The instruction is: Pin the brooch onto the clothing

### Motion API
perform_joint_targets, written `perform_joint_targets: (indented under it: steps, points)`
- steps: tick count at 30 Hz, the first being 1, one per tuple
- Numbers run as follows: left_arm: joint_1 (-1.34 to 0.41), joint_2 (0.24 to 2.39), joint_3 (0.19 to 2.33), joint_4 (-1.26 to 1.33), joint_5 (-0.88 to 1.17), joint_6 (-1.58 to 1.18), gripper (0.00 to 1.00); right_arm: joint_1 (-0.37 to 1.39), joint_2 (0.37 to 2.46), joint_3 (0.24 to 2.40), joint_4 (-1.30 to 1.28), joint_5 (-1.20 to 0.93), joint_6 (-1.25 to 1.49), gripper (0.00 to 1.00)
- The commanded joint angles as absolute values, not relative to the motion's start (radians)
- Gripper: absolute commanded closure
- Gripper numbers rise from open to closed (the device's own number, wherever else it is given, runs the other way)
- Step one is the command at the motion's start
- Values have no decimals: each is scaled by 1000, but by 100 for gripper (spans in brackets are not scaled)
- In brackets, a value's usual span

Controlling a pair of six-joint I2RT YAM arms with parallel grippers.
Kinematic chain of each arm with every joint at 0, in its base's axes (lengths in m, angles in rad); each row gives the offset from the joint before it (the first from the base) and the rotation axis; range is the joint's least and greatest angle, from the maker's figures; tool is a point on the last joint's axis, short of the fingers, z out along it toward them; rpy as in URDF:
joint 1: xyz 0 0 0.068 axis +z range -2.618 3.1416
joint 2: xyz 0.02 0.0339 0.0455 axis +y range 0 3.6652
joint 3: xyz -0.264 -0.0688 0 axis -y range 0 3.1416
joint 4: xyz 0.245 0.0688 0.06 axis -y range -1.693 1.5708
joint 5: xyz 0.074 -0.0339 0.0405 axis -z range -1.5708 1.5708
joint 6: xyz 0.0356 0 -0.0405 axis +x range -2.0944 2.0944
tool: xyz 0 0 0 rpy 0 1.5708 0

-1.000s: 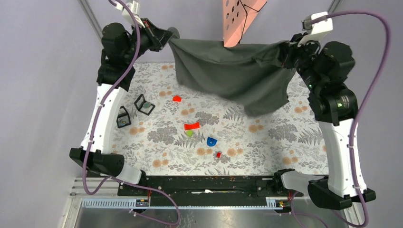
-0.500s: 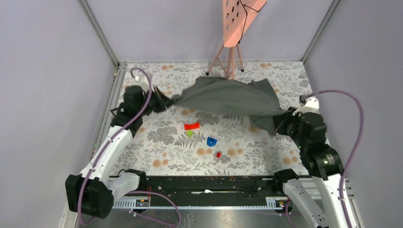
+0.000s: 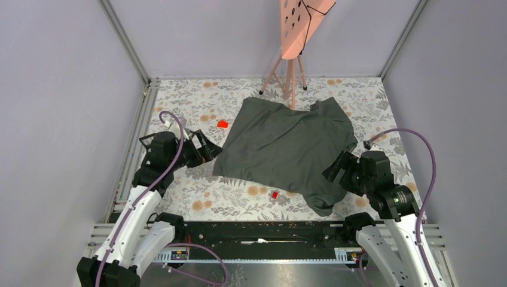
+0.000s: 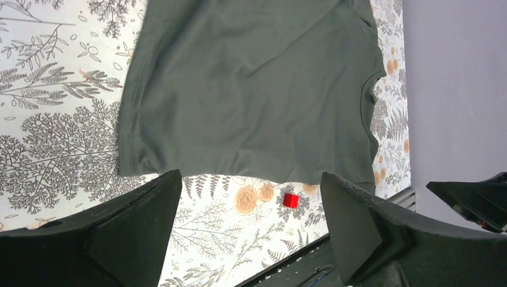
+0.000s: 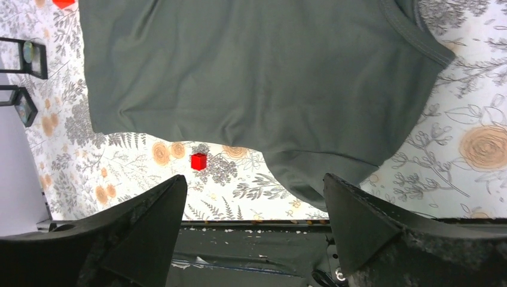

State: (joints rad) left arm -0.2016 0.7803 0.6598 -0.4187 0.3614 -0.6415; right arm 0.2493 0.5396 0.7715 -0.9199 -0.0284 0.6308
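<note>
Clothing [image 3: 284, 149] lies spread out on the floral counter [image 3: 191, 101], filling the centre of the top view. I see my left pincer [image 3: 207, 150] gaping wide just off its left edge. My right pincer [image 3: 332, 173] is equally wide beside its lower right corner. A small red cube [image 3: 275, 194] sits just below the hem.

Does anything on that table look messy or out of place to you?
The T-shirt lies askew, its near right corner bunched into a fold beside the right gripper. A small red cube sits loose just off its near hem.
</note>
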Motion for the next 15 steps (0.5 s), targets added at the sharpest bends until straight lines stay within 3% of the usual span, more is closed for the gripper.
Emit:
perform_joint_targets:
  steps: [1, 7, 12, 15]
  points:
    - [-198, 777, 712, -387, 388, -614, 7, 249, 597, 742, -818, -117, 649, 11]
    - [-198, 790, 800, -416, 564, -608, 6, 277, 719, 650, -684, -172, 669, 16]
    - [-198, 786, 893, -514, 579, -493, 5, 535, 835, 684, -672, 101, 729, 18]
    - [-198, 793, 931, -575, 510, -412, 5, 601, 887, 664, -641, 210, 765, 20]
